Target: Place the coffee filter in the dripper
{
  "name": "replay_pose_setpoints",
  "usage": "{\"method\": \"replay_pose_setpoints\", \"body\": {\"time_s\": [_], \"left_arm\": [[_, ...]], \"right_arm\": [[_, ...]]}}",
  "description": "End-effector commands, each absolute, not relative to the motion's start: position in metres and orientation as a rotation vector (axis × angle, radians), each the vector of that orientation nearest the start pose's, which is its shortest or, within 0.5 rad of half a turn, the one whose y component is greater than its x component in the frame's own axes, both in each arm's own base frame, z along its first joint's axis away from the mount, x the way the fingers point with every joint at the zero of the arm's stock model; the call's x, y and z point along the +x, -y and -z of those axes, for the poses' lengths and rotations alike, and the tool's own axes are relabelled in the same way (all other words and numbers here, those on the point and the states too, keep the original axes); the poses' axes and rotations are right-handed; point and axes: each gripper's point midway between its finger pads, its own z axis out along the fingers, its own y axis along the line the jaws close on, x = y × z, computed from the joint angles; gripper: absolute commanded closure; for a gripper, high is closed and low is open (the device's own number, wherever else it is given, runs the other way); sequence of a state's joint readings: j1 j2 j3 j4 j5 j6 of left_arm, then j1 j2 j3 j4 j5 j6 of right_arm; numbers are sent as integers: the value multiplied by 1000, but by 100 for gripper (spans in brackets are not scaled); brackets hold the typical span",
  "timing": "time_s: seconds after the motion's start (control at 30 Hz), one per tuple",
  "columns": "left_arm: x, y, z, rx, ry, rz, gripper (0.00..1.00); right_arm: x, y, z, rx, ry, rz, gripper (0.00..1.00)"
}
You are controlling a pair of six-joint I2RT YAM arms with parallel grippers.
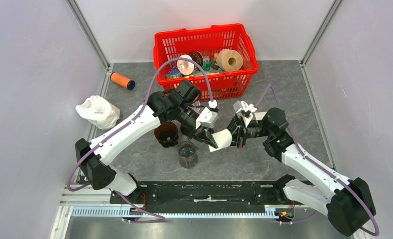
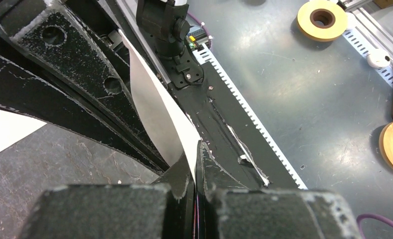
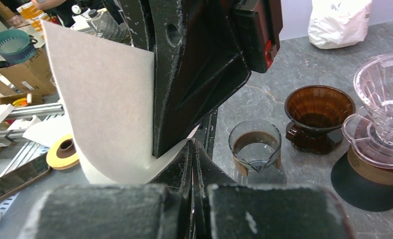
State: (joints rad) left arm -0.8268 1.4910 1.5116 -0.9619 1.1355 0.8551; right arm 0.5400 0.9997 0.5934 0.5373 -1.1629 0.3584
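Left fingers [image 1: 204, 136] and right fingers [image 1: 236, 136] are both clamped shut on the white paper coffee filter [image 1: 220, 140]. Each pinches a different edge, so it hangs in the air between them over the middle of the bench [image 1: 294, 99] (looks like a two-arm hold to spread or hand over the cone, can't tell which). The brown dripper [image 1: 166, 134] sits empty to the filter's left, with a glass server [image 1: 188, 153] nearer; the filter is not in it yet and probably needs carrying left and down.
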Motion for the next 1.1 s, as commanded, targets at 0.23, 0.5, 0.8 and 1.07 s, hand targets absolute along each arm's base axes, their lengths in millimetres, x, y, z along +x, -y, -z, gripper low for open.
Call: {"method": "replay_pose_setpoints", "body": {"time_s": [0.23,0.5,0.8,1.07], "left_arm": [[108,338,-299,1903,-1019,1356,98],[110,337,-295,1909,-1032,1332,98],[115,336,-295,1905,-1062,1288,98],[159,366,-302,1588,-1298,1215,98]], "right_arm": [[124,-263,-255,-1204,-1409,-1411,100],[143,-233,-240,-1001,-1708,-1133,55],[194,-159,-240,-320,-1885,-699,12],[150,-154,-275,-296,-1702,-889,3]]}}
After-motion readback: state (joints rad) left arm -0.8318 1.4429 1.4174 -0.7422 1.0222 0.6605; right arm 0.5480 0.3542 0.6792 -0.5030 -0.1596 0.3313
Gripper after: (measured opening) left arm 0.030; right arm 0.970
